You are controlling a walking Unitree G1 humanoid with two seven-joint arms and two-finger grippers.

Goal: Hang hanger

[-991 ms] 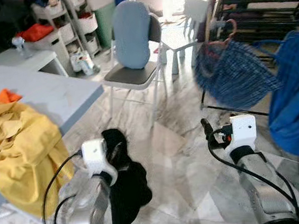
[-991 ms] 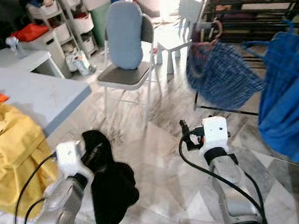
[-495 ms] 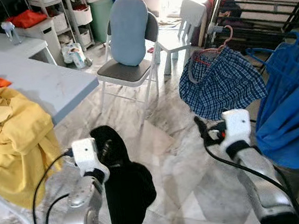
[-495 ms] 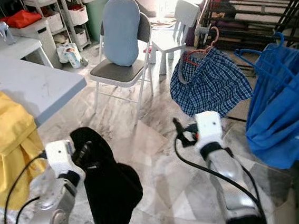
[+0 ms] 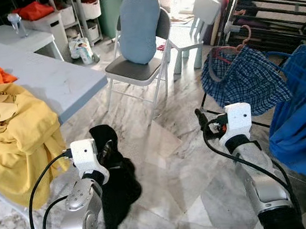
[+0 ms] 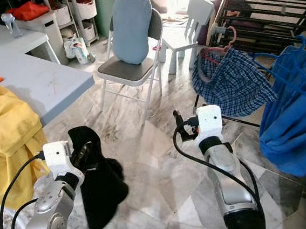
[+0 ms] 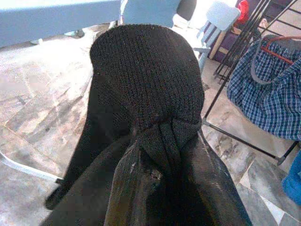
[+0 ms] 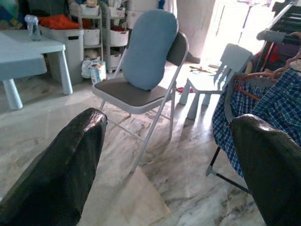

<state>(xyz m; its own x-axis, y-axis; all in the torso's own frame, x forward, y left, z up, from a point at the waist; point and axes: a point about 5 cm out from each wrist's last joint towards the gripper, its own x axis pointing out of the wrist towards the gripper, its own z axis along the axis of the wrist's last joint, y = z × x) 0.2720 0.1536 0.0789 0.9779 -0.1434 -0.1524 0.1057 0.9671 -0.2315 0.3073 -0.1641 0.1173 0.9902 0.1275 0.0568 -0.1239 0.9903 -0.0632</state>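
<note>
Standing on the marble floor (image 5: 174,166), the robot has swung its view back from half a second ago, so the grey table (image 5: 47,81) with the yellow clothes (image 5: 14,133) looms larger on the left. The drying rack (image 5: 272,5) sits ahead right, a plaid garment (image 5: 247,81) on a pink hanger (image 5: 235,39) already hooked there beside blue cloth (image 5: 302,116). The left gripper (image 5: 106,151) is still pinching a black garment (image 5: 116,183), hanging well short of the rack. The right gripper (image 5: 200,119) points forward, fingers (image 8: 56,174) spread and empty. Hanging looks not yet begun.
</note>
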